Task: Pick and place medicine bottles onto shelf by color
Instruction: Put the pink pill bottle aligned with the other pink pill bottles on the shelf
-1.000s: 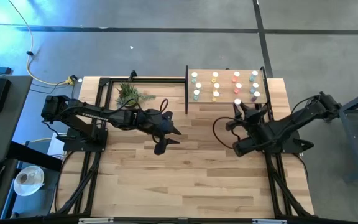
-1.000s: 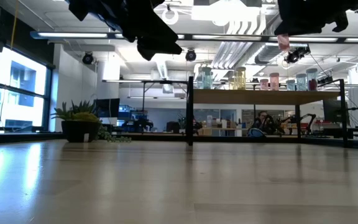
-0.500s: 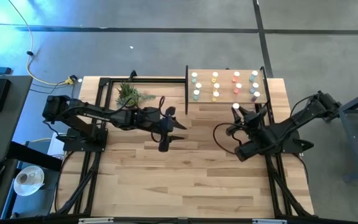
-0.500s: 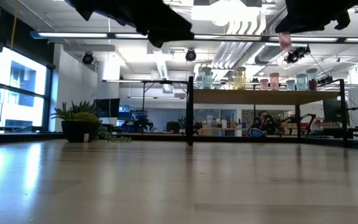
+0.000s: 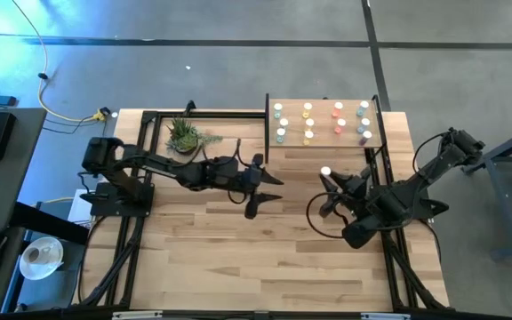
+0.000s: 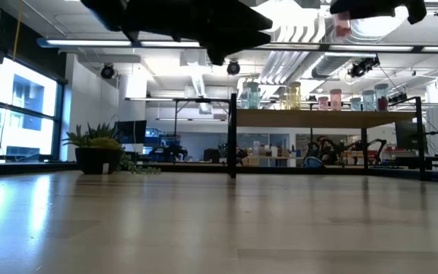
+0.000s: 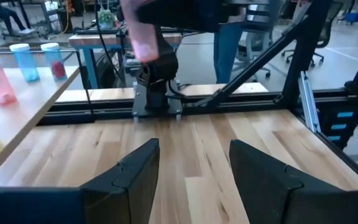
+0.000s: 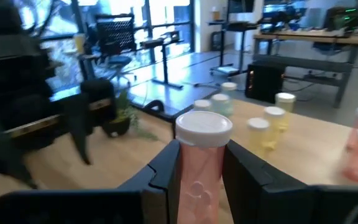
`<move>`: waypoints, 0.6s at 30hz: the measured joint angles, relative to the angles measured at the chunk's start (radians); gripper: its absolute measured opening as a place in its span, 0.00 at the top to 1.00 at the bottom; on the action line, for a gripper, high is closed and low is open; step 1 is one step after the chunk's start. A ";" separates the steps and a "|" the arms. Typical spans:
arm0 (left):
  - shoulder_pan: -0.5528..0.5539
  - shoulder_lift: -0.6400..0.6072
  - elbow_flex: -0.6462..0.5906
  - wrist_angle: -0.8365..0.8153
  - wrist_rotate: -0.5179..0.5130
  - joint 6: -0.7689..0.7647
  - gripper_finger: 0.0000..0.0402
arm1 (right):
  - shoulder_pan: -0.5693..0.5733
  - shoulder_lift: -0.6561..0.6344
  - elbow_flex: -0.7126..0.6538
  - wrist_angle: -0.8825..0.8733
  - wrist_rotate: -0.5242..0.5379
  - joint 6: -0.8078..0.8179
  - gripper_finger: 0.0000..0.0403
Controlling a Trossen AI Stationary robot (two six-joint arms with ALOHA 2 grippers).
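An orange-red medicine bottle point(image 8: 199, 177) with a white cap point(image 5: 325, 171) is held in my right gripper point(image 5: 330, 182), high above the table in front of the shelf point(image 5: 292, 142). In the low view it shows at the top point(image 6: 342, 27). Several other capped bottles point(image 5: 308, 124) stand upright in rows on the shelf board point(image 6: 310, 118). My left gripper point(image 5: 263, 187) hovers open over the table's middle, pointing toward the right arm. Nothing is between its fingers point(image 7: 191, 177). My right gripper pinches the bottle's body just below the white cap point(image 8: 197, 186) between its two fingers, one on each side. The fingers come in roughly level from the table's right side. The bottle stands upright with its cap up, lifted well clear of the table.
A small potted plant point(image 5: 185, 135) stands at the far left of the table, left of the shelf. Black frame rails point(image 5: 145, 151) run along both table sides. Bare wood lies between the arms and toward the near edge point(image 5: 265, 258).
My right gripper has carried the bottle away from the shelf, toward the table's near edge and left, turning as it went; the bottle stays upright. My left gripper has moved toward the table's right and tipped up to nearly level, still open.
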 joint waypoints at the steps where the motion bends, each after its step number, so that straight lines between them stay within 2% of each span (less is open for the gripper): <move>1: 0.000 0.016 0.012 0.004 0.000 -0.007 0.54 | 0.000 0.000 0.000 0.043 -0.014 -0.052 0.79; 8: -0.008 0.117 0.100 0.009 0.004 -0.025 0.54 | -0.010 0.000 0.000 0.302 -0.148 -0.355 0.79; 18: -0.036 0.184 0.195 0.054 0.005 -0.025 0.54 | -0.010 0.000 0.000 0.513 -0.313 -0.598 0.79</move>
